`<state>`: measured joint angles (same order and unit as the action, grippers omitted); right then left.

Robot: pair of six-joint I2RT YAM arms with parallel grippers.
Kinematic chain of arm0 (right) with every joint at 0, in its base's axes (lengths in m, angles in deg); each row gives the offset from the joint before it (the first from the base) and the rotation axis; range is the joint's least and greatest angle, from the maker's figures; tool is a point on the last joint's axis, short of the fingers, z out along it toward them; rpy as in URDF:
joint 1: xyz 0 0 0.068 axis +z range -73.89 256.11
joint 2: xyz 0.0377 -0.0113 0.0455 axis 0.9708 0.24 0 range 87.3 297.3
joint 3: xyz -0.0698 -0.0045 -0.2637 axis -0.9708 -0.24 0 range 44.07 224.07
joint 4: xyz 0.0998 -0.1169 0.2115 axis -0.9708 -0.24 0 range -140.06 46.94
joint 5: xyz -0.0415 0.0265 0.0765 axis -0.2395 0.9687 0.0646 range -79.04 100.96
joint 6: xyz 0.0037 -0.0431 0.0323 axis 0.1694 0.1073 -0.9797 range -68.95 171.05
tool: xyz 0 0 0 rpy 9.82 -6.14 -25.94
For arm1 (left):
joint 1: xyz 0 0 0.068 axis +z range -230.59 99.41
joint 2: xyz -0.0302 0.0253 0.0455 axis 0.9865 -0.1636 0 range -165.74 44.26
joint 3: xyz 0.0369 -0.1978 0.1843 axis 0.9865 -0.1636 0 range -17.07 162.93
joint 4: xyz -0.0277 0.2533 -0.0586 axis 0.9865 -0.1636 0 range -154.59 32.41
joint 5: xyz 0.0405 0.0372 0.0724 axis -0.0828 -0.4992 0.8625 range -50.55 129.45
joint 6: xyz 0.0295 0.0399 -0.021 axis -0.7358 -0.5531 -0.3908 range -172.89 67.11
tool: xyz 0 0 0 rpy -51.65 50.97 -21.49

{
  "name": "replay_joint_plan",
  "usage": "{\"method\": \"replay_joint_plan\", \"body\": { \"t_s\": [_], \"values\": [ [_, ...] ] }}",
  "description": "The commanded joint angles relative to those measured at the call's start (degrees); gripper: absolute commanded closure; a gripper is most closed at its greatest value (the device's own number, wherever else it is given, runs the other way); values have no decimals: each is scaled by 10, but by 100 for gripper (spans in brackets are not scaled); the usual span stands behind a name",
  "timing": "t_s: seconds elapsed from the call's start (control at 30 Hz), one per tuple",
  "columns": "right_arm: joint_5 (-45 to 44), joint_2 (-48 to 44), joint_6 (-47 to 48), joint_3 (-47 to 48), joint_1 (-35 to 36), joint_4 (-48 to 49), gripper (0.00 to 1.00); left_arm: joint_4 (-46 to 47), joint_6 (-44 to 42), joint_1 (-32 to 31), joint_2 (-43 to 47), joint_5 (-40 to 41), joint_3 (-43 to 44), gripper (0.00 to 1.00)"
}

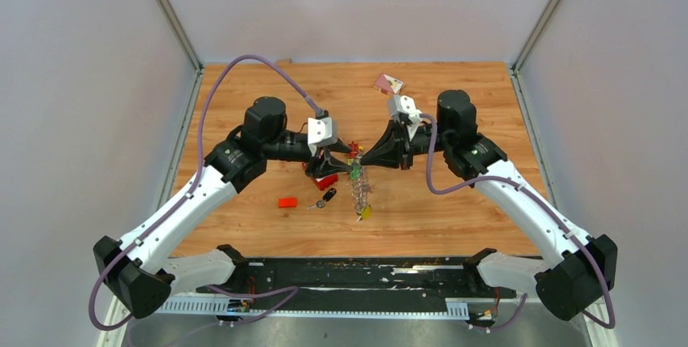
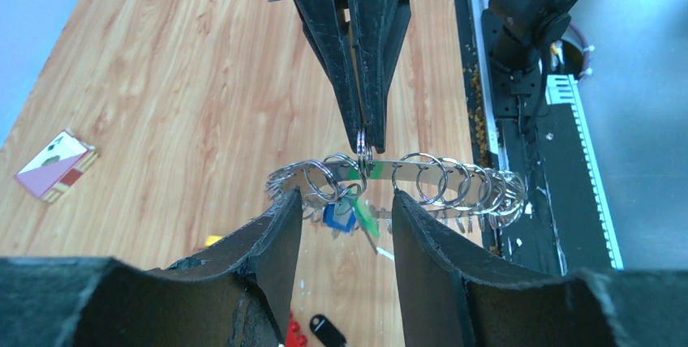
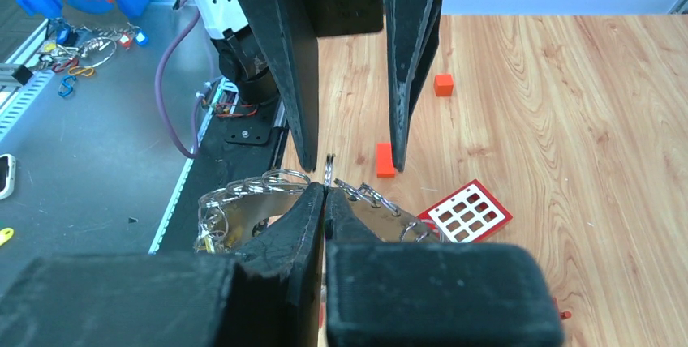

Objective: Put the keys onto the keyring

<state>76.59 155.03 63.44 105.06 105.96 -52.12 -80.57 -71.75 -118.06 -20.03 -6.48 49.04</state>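
Landmark: light wooden table [image 1: 487,104]; all positions below were referenced to it.
Keyring location: the large thin metal keyring [image 1: 359,189] [image 2: 410,167] [image 3: 243,201], crowded with small silver split rings and keys, was held over the table's middle, between the two arm tips.
Keyring long axis: in the top view it ran from the pinch point toward the table's near edge. In the left wrist view the flat band lay crosswise to the left fingers and extended toward that same edge.
Keyring near end: a yellow-headed key [image 1: 366,212] sat at the end nearest the table's near edge; contact with the table could not be determined.
Attached keys: a green-headed key [image 2: 367,219] and a blue-headed key [image 2: 336,216] dangled from the band beside the pinch point.
Right gripper [image 1: 361,159] [image 2: 364,146] [image 3: 325,193]: jaws were fully closed, pinching one small split ring at the keyring's far end.
Left gripper [image 1: 345,152] [image 2: 346,197] [image 3: 354,164]: jaws stood apart with nothing clamped; the tips faced the band from the table's left side.
Loose key: a black-headed key [image 1: 328,196] [image 2: 326,329] lay flat on the table, just left of its middle.
Red block [image 1: 287,202]: on the table, further left, toward the near edge.
Red grid plate [image 3: 470,212]: flat on the table near its middle.
Red-and-white card [image 1: 388,83] [image 2: 55,164]: on the table near its far edge.
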Motion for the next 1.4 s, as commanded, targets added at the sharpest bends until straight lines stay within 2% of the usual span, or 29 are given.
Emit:
{"method": "replay_joint_plan", "body": {
  "t_s": [0.0, 0.23, 0.53, 0.67, 0.83, 1.03, 1.17, 1.37],
  "values": [
    [39, -10, -45, -3, -7, 80, 100, 131, 47, 1, 8, -55, -34, 49],
    [43, -8, -55, -12, -9, 101, 100, 178, 58, 1, 9, -75, -63, 54],
    [46, -1, -60, -18, -10, 114, 100, 187, 53, 1, 15, -86, -75, 59],
    [46, 0, -59, -20, -10, 114, 100, 188, 48, 1, 15, -89, -76, 67],
    [45, 2, -56, -21, -10, 114, 100, 183, 43, 1, 18, -92, -75, 70],
    [44, 9, -40, -21, -10, 102, 100, 176, 39, 1, 19, -102, -69, 80],
    [41, 11, -34, -21, -10, 97, 100, 173, 37, 0, 21, -105, -69, 80],
    [34, 14, -29, -20, -11, 93, 100, 165, 29, 1, 25, -118, -70, 67]
  ]
}}
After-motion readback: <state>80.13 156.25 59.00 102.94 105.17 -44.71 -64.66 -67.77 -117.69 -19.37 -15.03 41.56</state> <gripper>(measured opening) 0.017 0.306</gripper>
